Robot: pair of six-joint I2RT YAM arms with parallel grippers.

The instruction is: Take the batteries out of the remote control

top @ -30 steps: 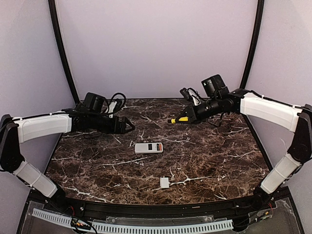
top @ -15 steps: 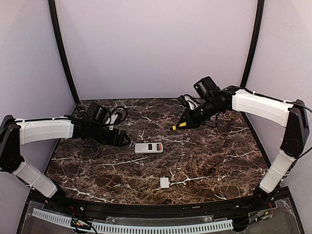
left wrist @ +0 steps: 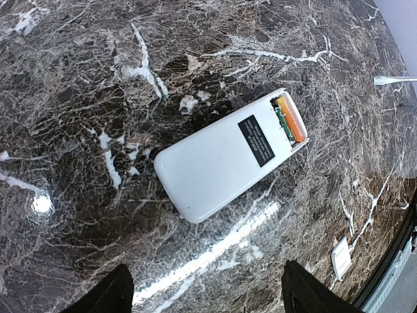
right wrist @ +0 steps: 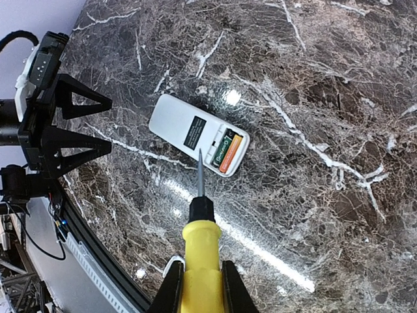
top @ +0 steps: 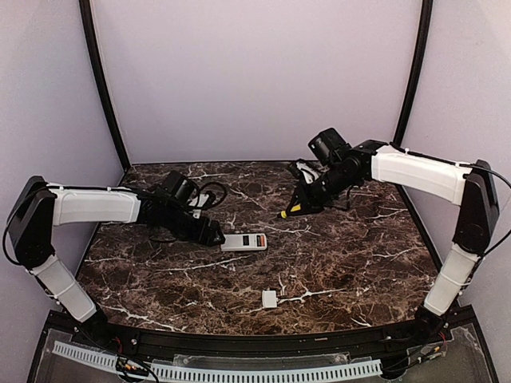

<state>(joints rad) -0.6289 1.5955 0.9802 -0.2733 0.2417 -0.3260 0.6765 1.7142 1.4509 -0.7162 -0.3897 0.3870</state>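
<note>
The white remote control (top: 243, 242) lies mid-table, back side up, its compartment open at the right end. In the left wrist view the remote (left wrist: 221, 160) shows an orange-red battery (left wrist: 295, 122) and a dark greenish battery (left wrist: 281, 120) side by side in the compartment. Both also show in the right wrist view, orange (right wrist: 233, 154) and green (right wrist: 221, 149). My left gripper (top: 214, 236) is open and empty just left of the remote; its fingertips (left wrist: 117, 293) stand wide apart. My right gripper (top: 307, 194) is shut on a yellow-handled screwdriver (right wrist: 201, 251), whose tip hangs above the remote (right wrist: 189, 127).
A small white square cover piece (top: 269, 299) lies near the table's front edge, apart from the remote; it also shows in the left wrist view (left wrist: 340, 257). The dark marble table (top: 343, 263) ends at a black front rail. Cables lie at the back by both wrists.
My left gripper has moved right and down to the remote's left end. My right gripper has moved down and tilted the screwdriver tip down toward the remote.
</note>
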